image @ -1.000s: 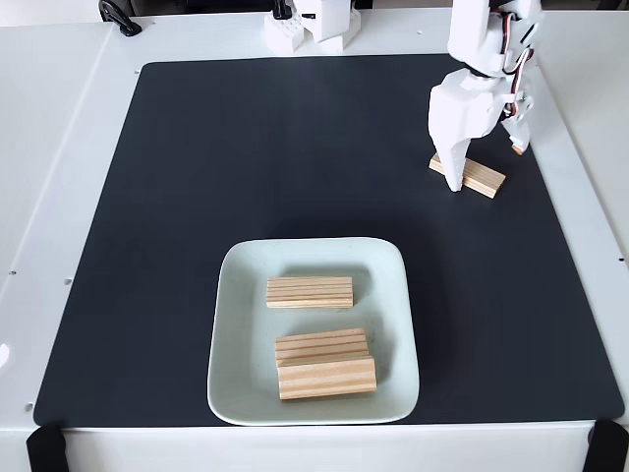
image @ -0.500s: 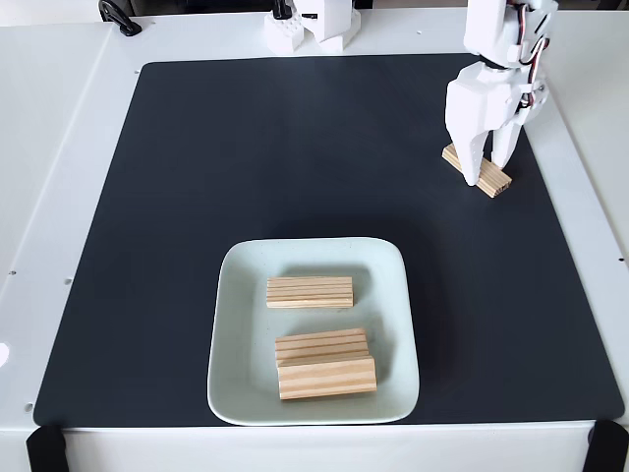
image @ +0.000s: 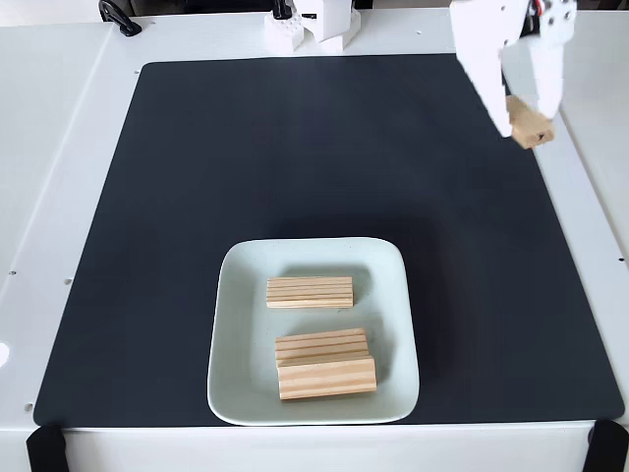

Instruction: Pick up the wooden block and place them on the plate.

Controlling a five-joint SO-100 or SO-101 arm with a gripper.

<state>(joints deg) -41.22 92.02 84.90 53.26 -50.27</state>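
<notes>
Gripper [image: 524, 123] now clamps the last block [image: 531, 125], lifted off the mat [image: 295, 157] at far right. Three blocks already lie on the plate [image: 232, 324]; carrying remains.

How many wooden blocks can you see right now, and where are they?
4. Three lie on the plate: one upper, two touching below. One is held in the pincer, top right.

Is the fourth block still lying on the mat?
No: the pincer holds the fourth block clear above the black mat.
</notes>
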